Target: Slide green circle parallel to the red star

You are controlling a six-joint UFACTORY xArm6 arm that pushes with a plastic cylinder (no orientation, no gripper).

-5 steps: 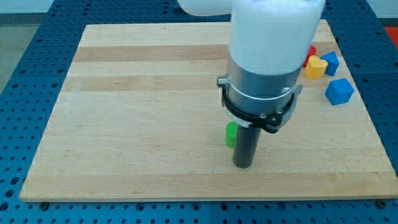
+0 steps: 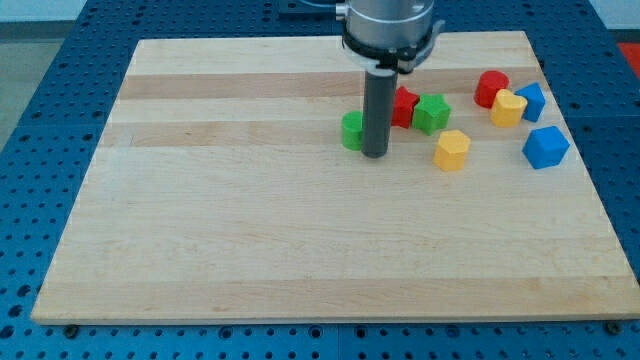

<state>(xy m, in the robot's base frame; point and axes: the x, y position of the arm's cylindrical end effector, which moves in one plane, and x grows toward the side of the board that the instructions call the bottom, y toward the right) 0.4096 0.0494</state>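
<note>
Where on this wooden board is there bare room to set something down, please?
The wooden board is bare across its whole left side and along the bottom, below my tip. The top right is crowded: green circle block against the tip, red star block, green star block, yellow block, then more blocks by the right edge.

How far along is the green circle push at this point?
Mostly done, it seems: the green circle lies near the red star, on its left in the view. In hand: my tip stands against the circle's right side, between the two blocks. Left: perhaps a small nudge toward the view's top, since the circle sits slightly lower.
</note>
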